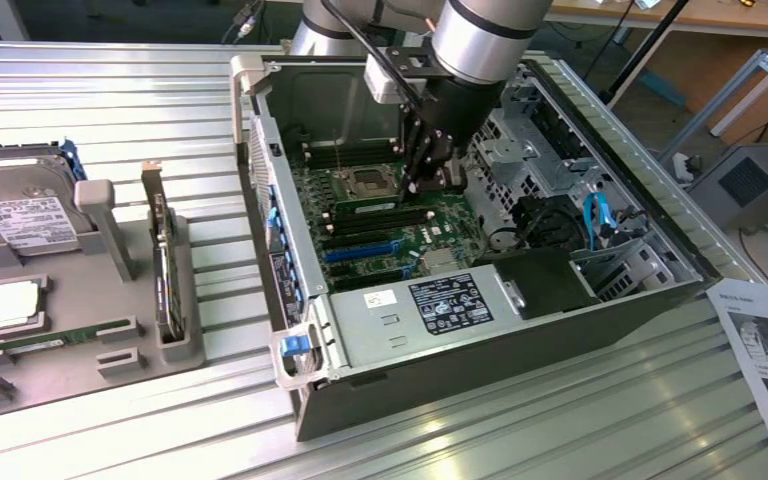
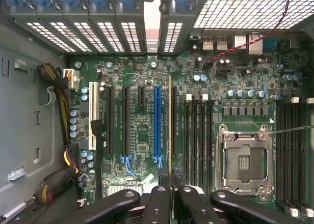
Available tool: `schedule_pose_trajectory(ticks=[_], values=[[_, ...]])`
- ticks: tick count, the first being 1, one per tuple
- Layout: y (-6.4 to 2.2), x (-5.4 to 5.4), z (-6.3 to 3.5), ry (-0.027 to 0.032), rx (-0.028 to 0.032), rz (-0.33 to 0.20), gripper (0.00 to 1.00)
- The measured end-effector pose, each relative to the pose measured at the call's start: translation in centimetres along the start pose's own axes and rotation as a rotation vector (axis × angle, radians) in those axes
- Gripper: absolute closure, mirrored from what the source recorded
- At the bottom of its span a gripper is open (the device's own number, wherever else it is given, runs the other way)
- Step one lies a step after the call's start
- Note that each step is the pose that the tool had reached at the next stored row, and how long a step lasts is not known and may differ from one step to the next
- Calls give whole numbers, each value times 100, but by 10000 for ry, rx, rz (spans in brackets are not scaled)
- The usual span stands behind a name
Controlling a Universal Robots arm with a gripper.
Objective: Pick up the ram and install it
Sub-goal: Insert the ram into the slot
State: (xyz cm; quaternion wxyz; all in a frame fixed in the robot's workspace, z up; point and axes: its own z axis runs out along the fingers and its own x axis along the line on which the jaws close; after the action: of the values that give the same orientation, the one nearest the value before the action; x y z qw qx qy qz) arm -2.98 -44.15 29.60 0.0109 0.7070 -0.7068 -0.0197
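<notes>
RAM stick (image 2: 170, 130) is in the grip. Through the wrist camera it shows edge-on as a thin tan line running out from between the fingers (image 2: 158, 204), which are closed narrow on its near end.

Position: inside the open case (image 1: 398, 400), hanging above the motherboard (image 2: 142, 135), not seated. In the exterior view the arm (image 1: 484, 40) drops in from twelve o'clock, and the fingers hang just at three o'clock of the processor socket (image 1: 361, 180).

Alignment: the stick runs parallel to the black memory slots (image 2: 198, 135), which is good. Its edge reads nearer the long expansion slots (image 2: 157, 121) than the memory bank beside the socket. Height above the board may be fooling me, so I cannot tell the true offset.

Step in hand, as I judge it: pickup done, lining up over a slot under way, insertion not yet made. The slots in that bank look empty.

What the next move calls for, in my view:
- a small sideways correction to put the edge over one memory slot
- the stick held upright and parallel
- end latches open, though they are too small for me to check
- a straight push with no twist

A second green stick (image 1: 57, 340) lies in the grey tray (image 1: 37, 375) on the counter (image 1: 131, 90), at nine o'clock from the case, untouched.
</notes>
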Motion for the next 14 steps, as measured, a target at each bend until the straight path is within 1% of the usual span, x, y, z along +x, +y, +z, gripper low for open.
schedule_pose_trajectory(ticks=[5,8,14], values=[[-1,-57,25,-1,-1,0,88],[-2,-111,45,-2,-1,0,88],[-3,-166,66,-1,-1,-1,88]])
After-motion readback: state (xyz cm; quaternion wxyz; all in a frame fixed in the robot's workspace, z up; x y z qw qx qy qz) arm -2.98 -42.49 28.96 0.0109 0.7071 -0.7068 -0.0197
